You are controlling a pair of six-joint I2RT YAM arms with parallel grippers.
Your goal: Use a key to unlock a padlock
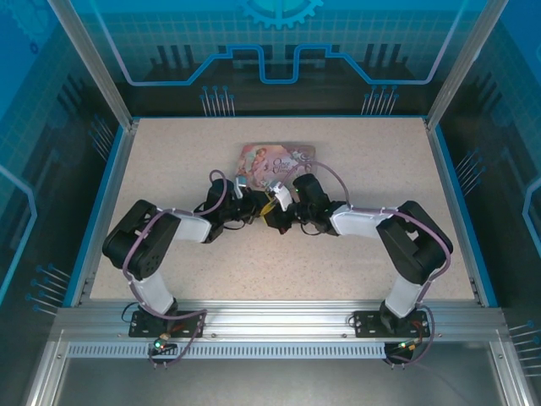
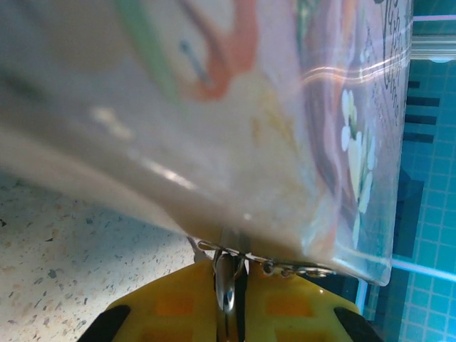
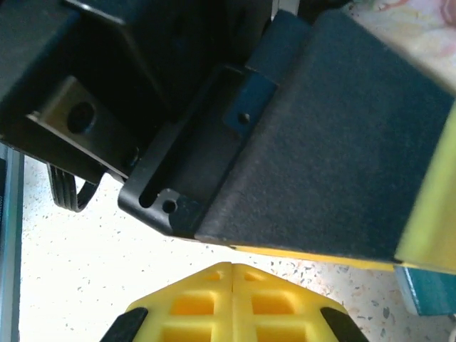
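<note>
The left pincer point(image 2: 228, 274) pinches a thin silvery key point(image 2: 224, 292), whose long axis points straight out at the pink tin point(image 2: 235, 142) just beyond, with a fine wire ring point(image 2: 285, 269) beside it. The right pincer point(image 3: 232, 269) is pressed together and empty, facing the left arm closely. The padlock cannot be made out. The tin's script is only partly readable.

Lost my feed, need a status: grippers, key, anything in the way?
Left gripper shut on small silvery metal key. Right gripper shut, empty. Pink illustrated tin box close ahead of the key.
</note>
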